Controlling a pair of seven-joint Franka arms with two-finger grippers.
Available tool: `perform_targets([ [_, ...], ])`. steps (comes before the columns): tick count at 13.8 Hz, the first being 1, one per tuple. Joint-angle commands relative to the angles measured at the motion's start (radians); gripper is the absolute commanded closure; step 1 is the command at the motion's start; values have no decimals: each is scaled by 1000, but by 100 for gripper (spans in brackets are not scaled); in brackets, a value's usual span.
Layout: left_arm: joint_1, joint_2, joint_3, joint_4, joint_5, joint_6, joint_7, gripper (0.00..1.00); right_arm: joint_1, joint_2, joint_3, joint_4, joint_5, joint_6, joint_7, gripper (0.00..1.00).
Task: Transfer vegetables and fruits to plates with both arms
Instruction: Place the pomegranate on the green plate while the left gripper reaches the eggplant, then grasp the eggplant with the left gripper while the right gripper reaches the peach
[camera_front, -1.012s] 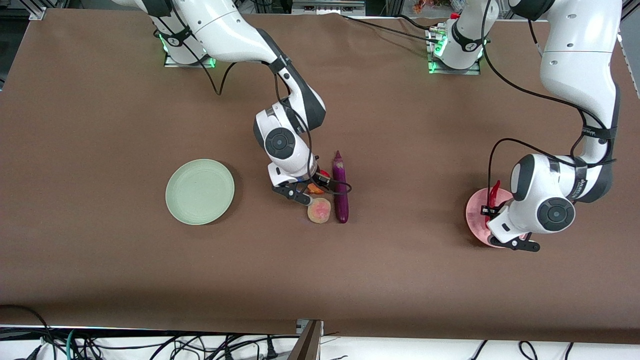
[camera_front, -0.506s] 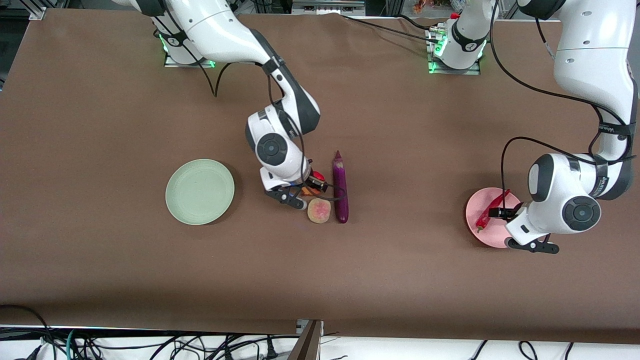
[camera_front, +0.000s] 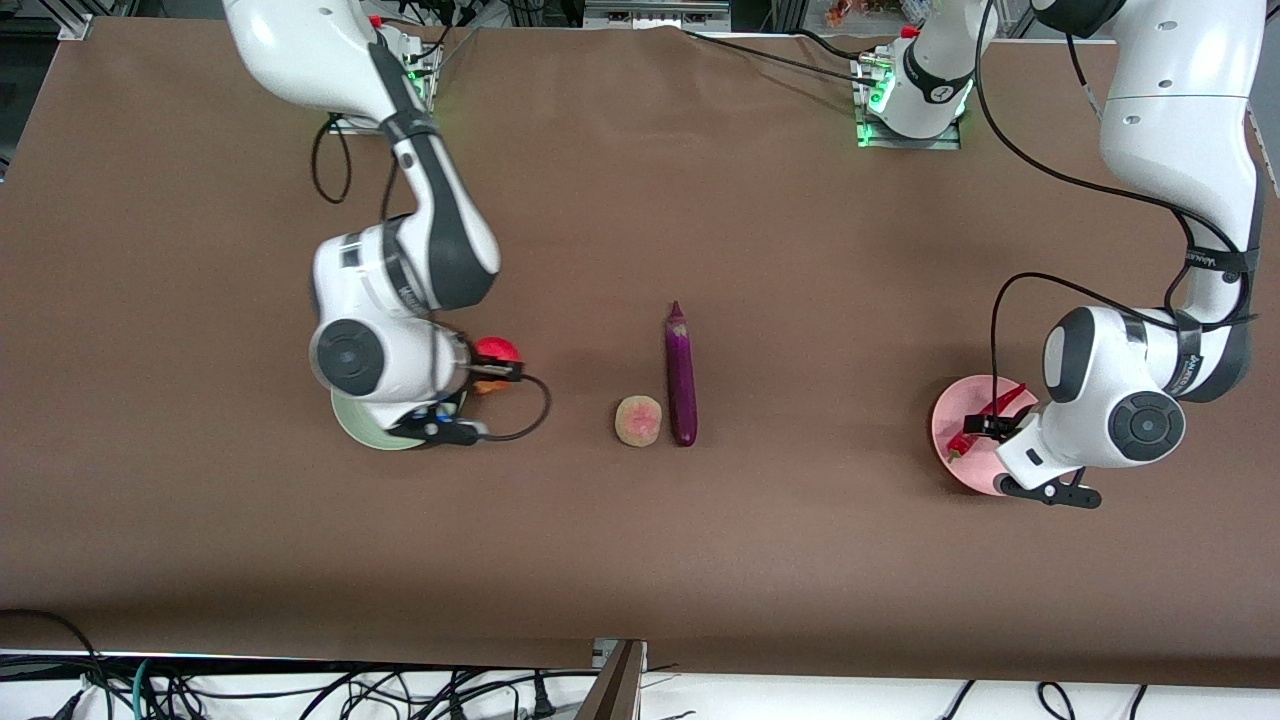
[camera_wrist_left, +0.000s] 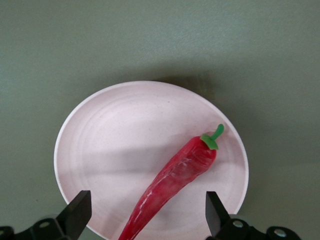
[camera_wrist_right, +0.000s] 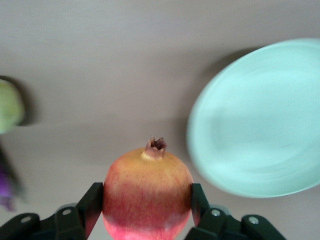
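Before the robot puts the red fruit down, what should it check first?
1. Red fruit gripped by right end effector: ok.
2. Fruit over green plate: not ok, it hangs beside the rim.
3. Green plate bare where it shows: ok.
4. Chili pepper lying on pink plate: ok.
5. Left end effector open, not pinching the chili: ok.
6. Peach and eggplant waiting on table: ok.

The front view looks steeply down from high across the table (camera_front: 640, 560), facing both arm bases. The left wrist view looks straight down, close, onto the pink plate (camera_wrist_left: 115, 130), shared with the front view (camera_front: 950, 415). The right wrist view looks obliquely, close, beside the green plate (camera_wrist_right: 260, 125), partly hidden in front (camera_front: 350, 425).
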Motion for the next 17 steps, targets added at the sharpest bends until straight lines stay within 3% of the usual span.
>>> perform_targets([
  [1,-5,-58,-83,3,-24,-51,8,0,12,-46,-109,-125,-3,-3,-248,86],
  [4,-6,-80,-244,25,-44,-97,-155,0,12,-41,-221,-234,0,67,-521,85],
  [7,-46,-61,-373,20,-46,-87,-422,0,-5,-33,-228,-349,14,244,-616,83],
  [11,-205,-15,-373,10,-46,48,-687,0,-8,-13,-220,-340,86,255,-602,82],
  [14,-300,60,-369,8,-32,175,-838,0,-10,10,-220,-332,120,258,-602,68],
  [16,-345,104,-358,8,-25,226,-917,0,-11,14,-220,-319,124,258,-603,3],
  [17,-365,118,-337,8,-5,233,-920,0,-11,11,-220,-302,126,249,-602,1],
])
